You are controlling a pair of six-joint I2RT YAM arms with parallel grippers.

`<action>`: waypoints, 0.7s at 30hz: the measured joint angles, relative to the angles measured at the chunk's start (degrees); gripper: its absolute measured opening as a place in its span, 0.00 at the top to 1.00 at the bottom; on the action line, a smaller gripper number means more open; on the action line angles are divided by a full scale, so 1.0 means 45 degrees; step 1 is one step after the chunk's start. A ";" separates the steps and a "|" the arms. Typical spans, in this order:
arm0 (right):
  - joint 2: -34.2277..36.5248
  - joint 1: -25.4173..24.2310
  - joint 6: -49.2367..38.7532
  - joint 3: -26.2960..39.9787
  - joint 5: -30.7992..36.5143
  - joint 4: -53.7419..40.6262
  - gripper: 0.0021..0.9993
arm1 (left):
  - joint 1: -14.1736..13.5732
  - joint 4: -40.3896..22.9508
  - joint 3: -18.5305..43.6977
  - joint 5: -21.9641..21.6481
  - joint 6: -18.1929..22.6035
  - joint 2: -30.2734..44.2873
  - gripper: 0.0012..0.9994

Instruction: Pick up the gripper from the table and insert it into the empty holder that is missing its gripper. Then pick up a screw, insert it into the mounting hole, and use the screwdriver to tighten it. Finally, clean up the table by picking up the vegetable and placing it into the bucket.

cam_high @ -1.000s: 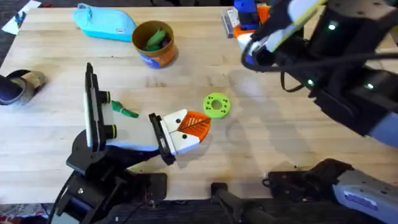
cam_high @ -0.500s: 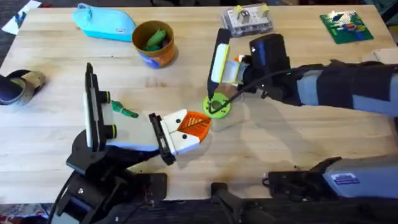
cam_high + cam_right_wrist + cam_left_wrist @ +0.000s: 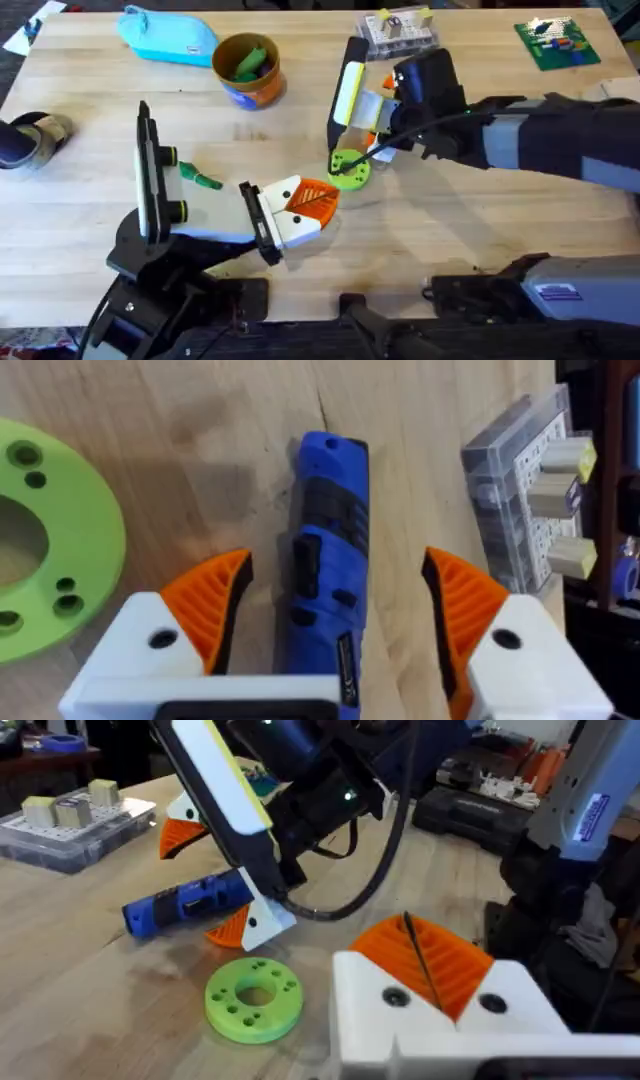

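Observation:
The blue screwdriver (image 3: pixel 325 570) lies on the table (image 3: pixel 450 230) between the orange pads (image 3: pixel 210 605) of my right gripper (image 3: pixel 335 585). That gripper is open and stands astride the tool without touching it. From the left wrist view the right gripper (image 3: pixel 205 880) hovers over the screwdriver (image 3: pixel 185 905). A flat green disc with holes lies just in front of it (image 3: pixel 253 998) (image 3: pixel 45 550). My left gripper (image 3: pixel 315 200) rests shut beside the disc (image 3: pixel 425 960). The bucket (image 3: pixel 247 70) stands at the back with green pieces inside. The holder is out of view.
A clear parts box (image 3: pixel 398 30) stands behind the right gripper (image 3: pixel 370 118). A light-blue pouch (image 3: pixel 168 36) lies at the back left and a green board (image 3: pixel 555 42) at the back right. A small green sprig (image 3: pixel 200 179) lies near the left arm.
My right arm swung from high at the back right down to the middle of the table. Its open gripper now straddles the screwdriver. The left arm has stayed still.

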 joint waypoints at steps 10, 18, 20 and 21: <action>-0.3364 0.0021 0.3872 0.0386 -0.0245 -0.3272 0.00 | -0.0002 0.0000 0.0000 0.0000 0.0000 0.0000 0.99; -0.6377 0.0031 0.9038 0.0461 -0.0294 -0.6122 0.00 | 0.0000 0.0000 0.0000 -0.0002 0.0000 0.0000 0.99; -0.7005 0.0031 1.0504 0.0461 -0.0297 -0.6505 0.00 | -0.0002 0.0000 0.0000 0.0000 0.0000 0.0000 0.99; -0.7324 0.0031 1.1260 0.0461 -0.0297 -0.6613 0.00 | -0.0005 0.0000 0.0000 -0.0002 0.0000 0.0000 0.99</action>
